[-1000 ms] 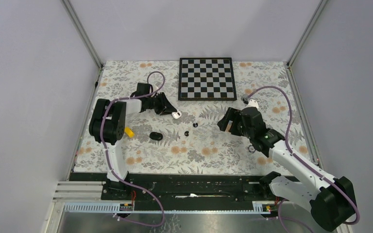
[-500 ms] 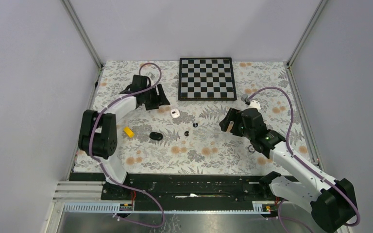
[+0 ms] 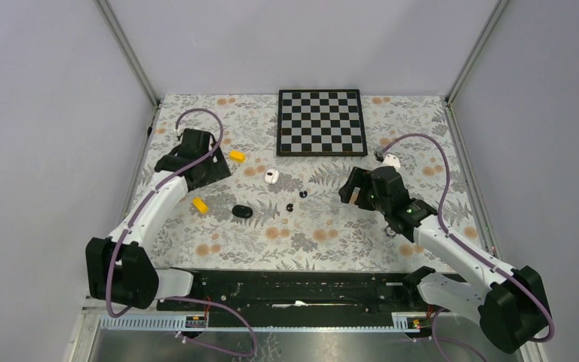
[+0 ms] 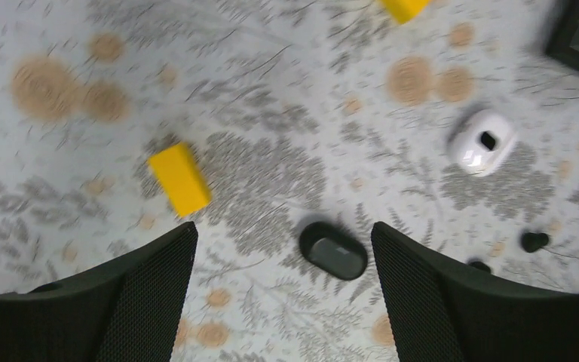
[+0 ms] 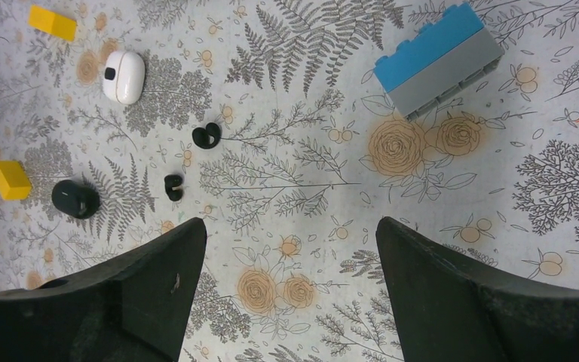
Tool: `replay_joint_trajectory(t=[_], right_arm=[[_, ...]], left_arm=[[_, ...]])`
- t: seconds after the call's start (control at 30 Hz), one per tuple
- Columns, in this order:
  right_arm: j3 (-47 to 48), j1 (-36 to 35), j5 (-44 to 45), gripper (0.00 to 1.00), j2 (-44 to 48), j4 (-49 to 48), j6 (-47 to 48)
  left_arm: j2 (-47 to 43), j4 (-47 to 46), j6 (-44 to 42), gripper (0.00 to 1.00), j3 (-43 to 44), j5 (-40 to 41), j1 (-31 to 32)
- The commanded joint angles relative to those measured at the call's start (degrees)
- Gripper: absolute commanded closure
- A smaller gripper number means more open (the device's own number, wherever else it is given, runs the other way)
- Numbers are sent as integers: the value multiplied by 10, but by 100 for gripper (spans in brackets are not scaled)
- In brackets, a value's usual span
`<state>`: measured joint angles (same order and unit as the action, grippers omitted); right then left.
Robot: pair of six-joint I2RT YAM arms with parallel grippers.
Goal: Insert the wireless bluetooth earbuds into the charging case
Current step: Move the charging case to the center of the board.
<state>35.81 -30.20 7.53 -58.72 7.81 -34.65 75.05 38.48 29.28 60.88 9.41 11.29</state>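
Observation:
Two black earbuds [image 5: 206,136] [image 5: 173,185] lie apart on the floral cloth, also in the top view as black earbuds [image 3: 302,194] [image 3: 290,207]. A white case [image 4: 482,142] with a dark spot on top sits left of them, the same white case [image 3: 272,176] lying below the chessboard's near-left corner. A shut black oval case [image 4: 333,250] rests further left and nearer. My left gripper [image 4: 284,226] hangs open and empty above the cloth, with the black case below its gap. My right gripper [image 5: 290,222] is open and empty, right of the earbuds.
A chessboard [image 3: 321,122] lies at the back. Two yellow blocks [image 3: 236,156] [image 3: 200,204] sit near the left gripper [image 3: 217,170]. A blue and grey brick [image 5: 437,60] lies ahead of the right gripper [image 3: 349,192]. A small white object [image 3: 392,160] and a dark ring [image 3: 390,231] lie beside the right arm.
My left gripper has opened, let go of the white case and drawn back to the left, uncovering a yellow block. The white case stays on the cloth. The right arm has barely moved.

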Motion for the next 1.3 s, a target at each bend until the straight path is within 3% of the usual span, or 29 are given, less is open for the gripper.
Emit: replay_joint_trajectory(t=[0.0,0.13,0.43,0.57,0.8,1.0,1.27], right_arm=[[23,2,-13,10,-11,-31,6],[15,2,-12,10,-13,-40,7],[4,2,-23,10,-20,-56,-6],[-3,2,-22,10,-9,-56,-8],[-15,2,-22,10,3,-57,-19],[-30,2,-17,9,18,-53,-24],[-23,2,-16,9,18,-53,-23]], left_arm=[[-30,83,53,13,-28,80,-3],[-35,68,78,13,-60,-32,-1],[-54,-35,163,13,-142,-104,43],[-21,-48,192,14,-149,-106,47],[-13,-167,264,18,-216,-134,50],[4,-184,313,25,-228,-108,50],[34,-179,343,27,-227,-72,57]])
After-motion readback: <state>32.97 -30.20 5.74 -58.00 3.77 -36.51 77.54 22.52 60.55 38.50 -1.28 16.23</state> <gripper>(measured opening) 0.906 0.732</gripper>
